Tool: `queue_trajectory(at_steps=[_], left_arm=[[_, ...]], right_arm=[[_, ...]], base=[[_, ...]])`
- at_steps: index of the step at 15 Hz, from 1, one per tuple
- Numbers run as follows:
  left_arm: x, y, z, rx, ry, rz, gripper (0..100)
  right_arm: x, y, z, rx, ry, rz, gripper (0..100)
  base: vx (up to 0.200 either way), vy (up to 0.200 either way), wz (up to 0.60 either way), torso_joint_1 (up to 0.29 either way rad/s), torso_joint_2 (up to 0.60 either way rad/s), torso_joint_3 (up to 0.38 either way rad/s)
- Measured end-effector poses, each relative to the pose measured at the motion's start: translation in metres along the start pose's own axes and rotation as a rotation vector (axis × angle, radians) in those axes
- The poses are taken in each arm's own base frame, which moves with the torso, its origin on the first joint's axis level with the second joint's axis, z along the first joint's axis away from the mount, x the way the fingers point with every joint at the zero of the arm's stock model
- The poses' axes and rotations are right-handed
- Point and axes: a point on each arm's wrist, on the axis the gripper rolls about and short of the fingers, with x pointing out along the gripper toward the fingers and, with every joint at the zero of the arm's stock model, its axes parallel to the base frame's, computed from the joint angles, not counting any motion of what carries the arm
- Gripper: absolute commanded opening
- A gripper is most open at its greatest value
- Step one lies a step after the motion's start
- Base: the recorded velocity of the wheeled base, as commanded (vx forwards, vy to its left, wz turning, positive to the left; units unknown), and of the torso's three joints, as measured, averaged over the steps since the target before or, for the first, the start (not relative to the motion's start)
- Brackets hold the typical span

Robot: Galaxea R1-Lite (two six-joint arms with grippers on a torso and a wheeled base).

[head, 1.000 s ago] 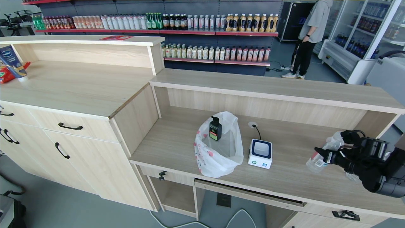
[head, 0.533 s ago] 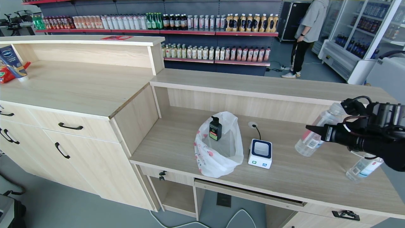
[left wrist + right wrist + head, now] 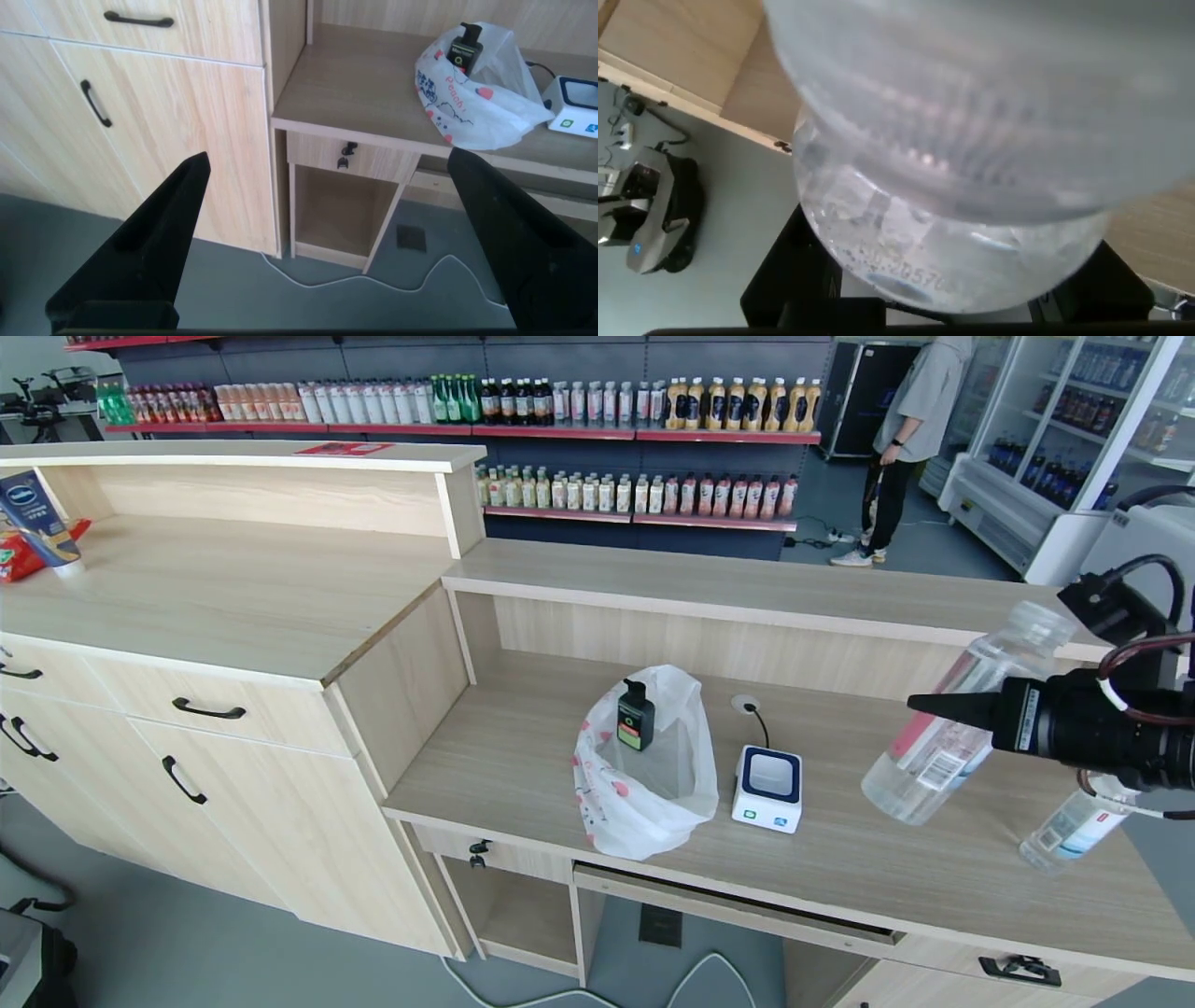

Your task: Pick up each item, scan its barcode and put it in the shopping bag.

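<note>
My right gripper (image 3: 954,711) is shut on a clear water bottle (image 3: 934,761) with a pink label. The bottle hangs tilted above the right part of the counter, cap up and to the right, and looms close in the right wrist view (image 3: 952,140). Left of it the white barcode scanner (image 3: 768,789) sits on the counter. The white shopping bag (image 3: 649,784) stands open beside the scanner with a black pump bottle (image 3: 635,714) in it. My left gripper (image 3: 327,163) is open, low before the cabinet, with the bag (image 3: 476,79) and scanner (image 3: 577,98) farther off.
A second clear bottle (image 3: 1074,826) stands on the counter's right end under my right arm. A raised shelf ledge (image 3: 794,588) runs behind the counter. A taller cabinet (image 3: 215,607) with drawers stands to the left. The scanner's cable (image 3: 758,719) leads to a hole behind it.
My right gripper has risen from the counter's surface with the pink-label bottle in it. The second bottle on the counter's right end has come into sight.
</note>
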Motion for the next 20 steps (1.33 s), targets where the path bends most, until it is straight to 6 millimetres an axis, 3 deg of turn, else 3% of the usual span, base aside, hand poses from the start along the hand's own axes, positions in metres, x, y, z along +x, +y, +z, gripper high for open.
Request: queue_trajectory(at_steps=[5, 11, 20], left_arm=[[0.0, 0.0, 0.0, 0.0, 0.0, -0.001, 100], [0.0, 0.0, 0.0, 0.0, 0.0, 0.0, 100], [0.0, 0.0, 0.0, 0.0, 0.0, -0.001, 100]], right_arm=[[-0.041, 0.051, 0.011, 0.129, 0.008, -0.105, 0], [-0.097, 0.114, 0.044, 0.225, 0.036, 0.0, 0], [-0.146, 0.135, 0.048, 0.217, 0.147, 0.14, 0]], base=[[0.0, 0.0, 0.0, 0.0, 0.0, 0.0], [0.0, 0.0, 0.0, 0.0, 0.0, 0.0], [0.0, 0.0, 0.0, 0.0, 0.0, 0.0]])
